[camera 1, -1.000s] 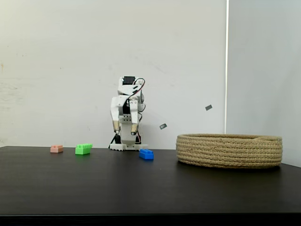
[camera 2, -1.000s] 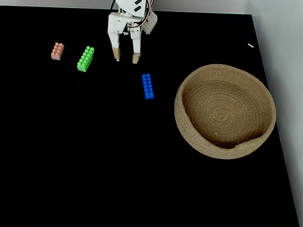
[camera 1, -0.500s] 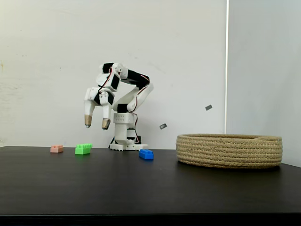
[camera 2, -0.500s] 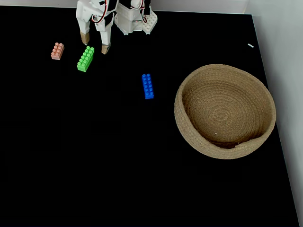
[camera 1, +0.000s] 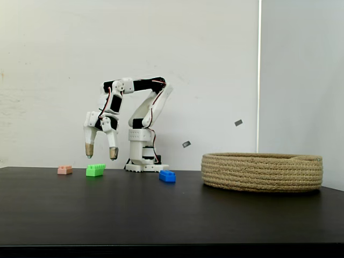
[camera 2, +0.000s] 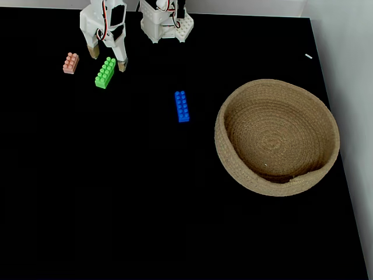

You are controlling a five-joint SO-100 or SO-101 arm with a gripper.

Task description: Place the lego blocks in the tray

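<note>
On the black worktop (camera 2: 116,192), the green brick (camera 2: 105,72) is straddled from above by the open, empty gripper (camera 2: 106,59).

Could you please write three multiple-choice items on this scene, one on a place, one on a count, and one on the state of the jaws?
1. Over which brick does the gripper hang?
A. the blue brick
B. the green brick
C. the pink brick

2. How many bricks lie on the black table?
A. one
B. two
C. three

3. How do the jaws stand?
A. open and empty
B. shut on a brick
C. shut on the basket rim

Key: 1 B, the fingertips straddle the far end of the green brick from above. 2 C, the pink brick, the green one and the blue brick all lie outside the basket. 3 A, both fixed views show a gap with nothing held.
</note>
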